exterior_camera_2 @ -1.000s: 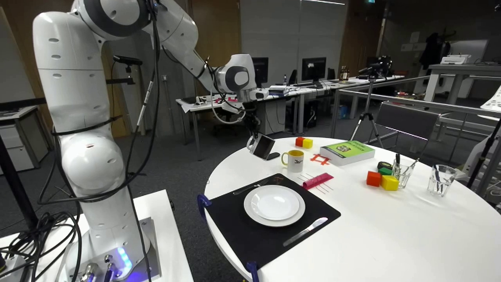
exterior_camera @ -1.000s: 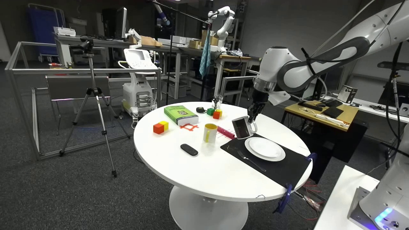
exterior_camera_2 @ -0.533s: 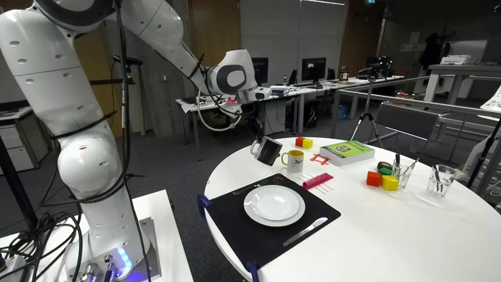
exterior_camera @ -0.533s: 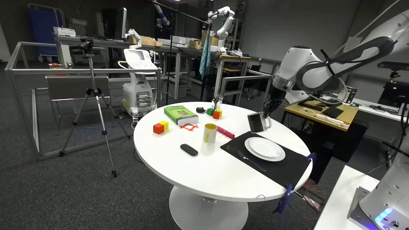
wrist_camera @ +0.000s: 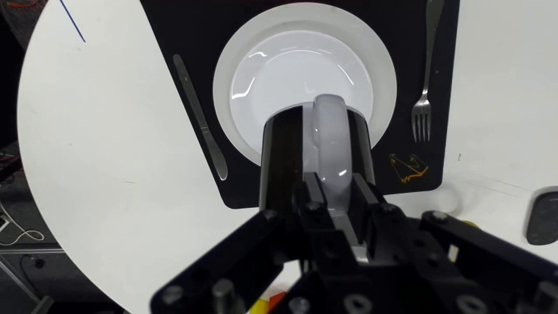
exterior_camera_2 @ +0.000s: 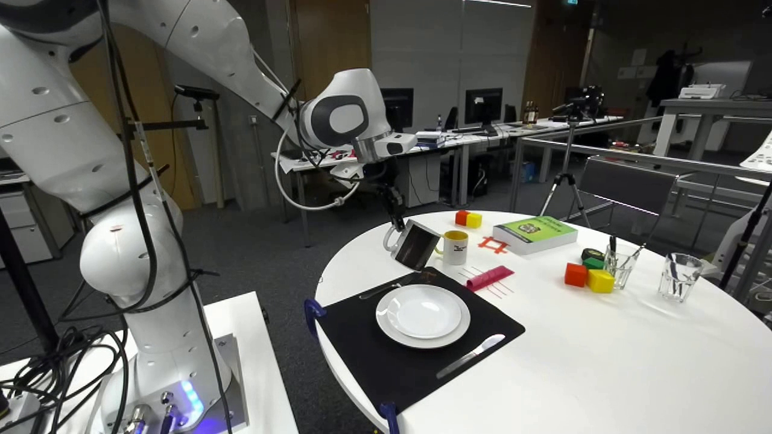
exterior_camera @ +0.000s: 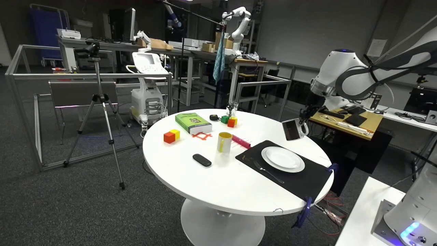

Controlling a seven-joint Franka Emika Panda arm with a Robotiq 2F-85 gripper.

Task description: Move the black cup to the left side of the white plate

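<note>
The black cup has a white handle and hangs tilted in the air above the table in both exterior views. In the wrist view the cup covers the lower part of the white plate. My gripper is shut on the cup's handle, with one finger on each side of it. The white plate lies on a black placemat with a smaller white plate on top. In an exterior view the cup is above the placemat's far corner, beyond the plate.
A fork and a knife flank the plate. A cream cup with a yellow inside, a flat black object and a pink roll stand or lie nearby. Blue clamps grip the table edge.
My gripper and the held cup have moved to the right in one exterior view, still in the air and still tilted. The plate and the other table things have not moved.
</note>
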